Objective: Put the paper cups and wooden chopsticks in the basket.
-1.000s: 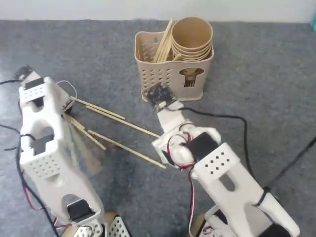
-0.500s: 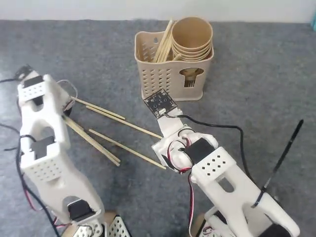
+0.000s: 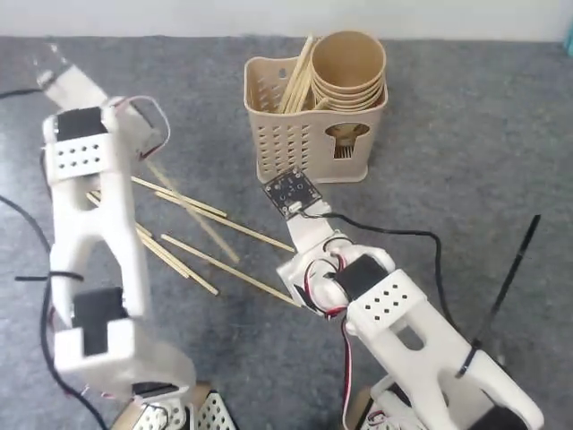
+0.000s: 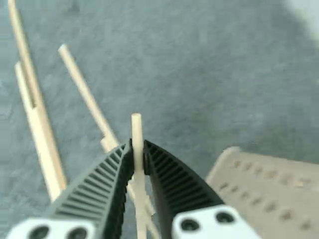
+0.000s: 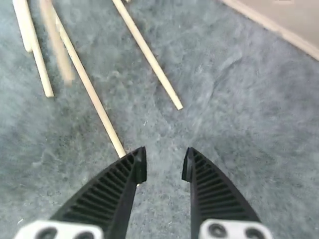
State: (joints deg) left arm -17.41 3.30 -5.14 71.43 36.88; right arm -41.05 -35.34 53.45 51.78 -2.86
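Two arms work over a grey, carpet-textured tabletop (image 3: 466, 179), shown from above and from each wrist. Nearest the viewer, the right arm (image 3: 403, 313) lies low across the lower right of the high view, its wrist directed toward the middle of the tabletop. The right gripper (image 5: 164, 155) has its jaws spread with nothing between them, close above the bare surface; the end of one loose stick appears just beside one fingertip. The left arm (image 3: 89, 224) rises along the left side. The left gripper (image 4: 137, 148) has its jaws pressed onto a held chopstick (image 4: 136, 127), pinching it so that a short stub projects beyond the fingertips. In the high view this stick appears blurred, slanting from the gripper across the loose chopsticks (image 3: 224, 269); whether its far end touches the tabletop cannot be told. The loose chopsticks, several in number, lie scattered between the two arms, some crossing and some side by side, all apart from the basket. Farthest off, the beige perforated basket (image 3: 295, 143) stands upright at the top centre of the high view. A nested stack of paper cups (image 3: 349, 58) occupies its right-hand part, and a bundle of stored chopsticks (image 3: 300, 76) leans in its left-hand part, the tips rising above the rim.
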